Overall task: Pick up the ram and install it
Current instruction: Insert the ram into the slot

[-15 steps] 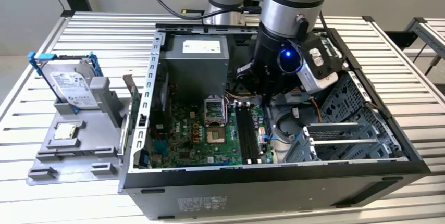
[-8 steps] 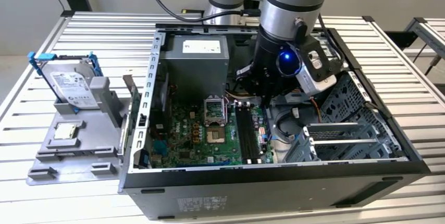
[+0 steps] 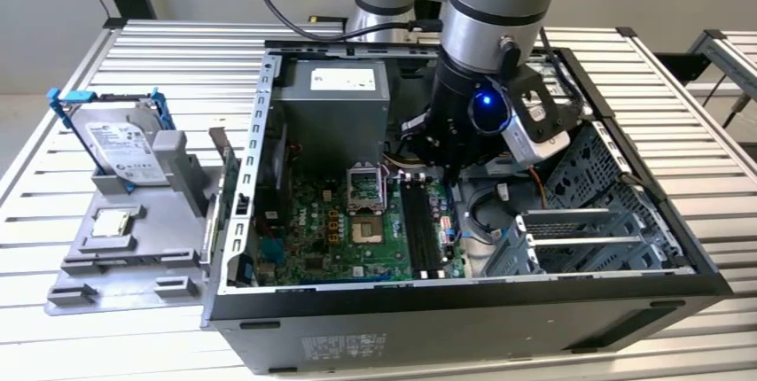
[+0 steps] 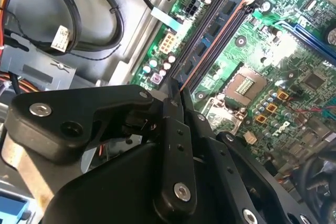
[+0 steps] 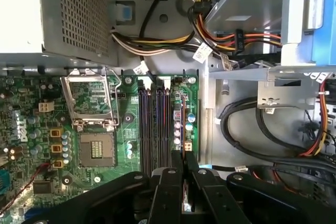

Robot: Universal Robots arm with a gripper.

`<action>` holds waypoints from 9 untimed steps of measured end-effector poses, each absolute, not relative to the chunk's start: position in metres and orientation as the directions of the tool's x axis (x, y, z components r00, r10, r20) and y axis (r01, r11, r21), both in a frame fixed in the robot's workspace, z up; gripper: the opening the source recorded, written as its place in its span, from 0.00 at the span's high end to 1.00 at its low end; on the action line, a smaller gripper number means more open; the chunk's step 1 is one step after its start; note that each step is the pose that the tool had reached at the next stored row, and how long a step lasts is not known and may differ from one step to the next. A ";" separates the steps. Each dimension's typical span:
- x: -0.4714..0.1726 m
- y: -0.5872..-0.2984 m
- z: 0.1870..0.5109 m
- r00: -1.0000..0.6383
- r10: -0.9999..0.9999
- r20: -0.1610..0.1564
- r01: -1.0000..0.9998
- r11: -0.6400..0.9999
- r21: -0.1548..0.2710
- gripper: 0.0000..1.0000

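The ram [image 4: 214, 25], a thin stick with blue chips, is held on edge in my gripper, out of the motherboard slots. Its top edge runs straight into the narrow gap between my fingertips. My gripper [image 4: 180, 85] is shut on the ram's near end, low inside the open computer case [image 3: 698, 257]. In the first wrist view the gripper [image 5: 185, 155] hovers just over the end of the dark memory slots [image 5: 146, 124]. From the exterior view the gripper [image 3: 448, 168] sits directly above those slots [image 3: 414, 221].
An open CPU socket [image 5: 97, 150] lies beside the slots. The power supply [image 3: 331, 106] and bundled cables [image 5: 252, 124] crowd the case around my wrist. Outside the case, a hard drive [image 3: 119, 142] stands on a grey fixture at the exterior view's left.
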State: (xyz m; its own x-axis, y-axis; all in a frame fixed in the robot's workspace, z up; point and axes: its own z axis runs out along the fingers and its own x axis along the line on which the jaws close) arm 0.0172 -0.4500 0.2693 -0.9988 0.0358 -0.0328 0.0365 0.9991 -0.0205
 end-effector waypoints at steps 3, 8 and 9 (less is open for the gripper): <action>0.017 -0.450 0.267 -0.999 0.036 -0.033 0.036 0.999 -0.021 1.00; 0.017 -0.450 0.264 -0.999 0.036 -0.033 0.036 0.999 -0.021 1.00; 0.017 -0.450 0.263 -0.999 0.036 -0.033 0.036 0.999 -0.021 1.00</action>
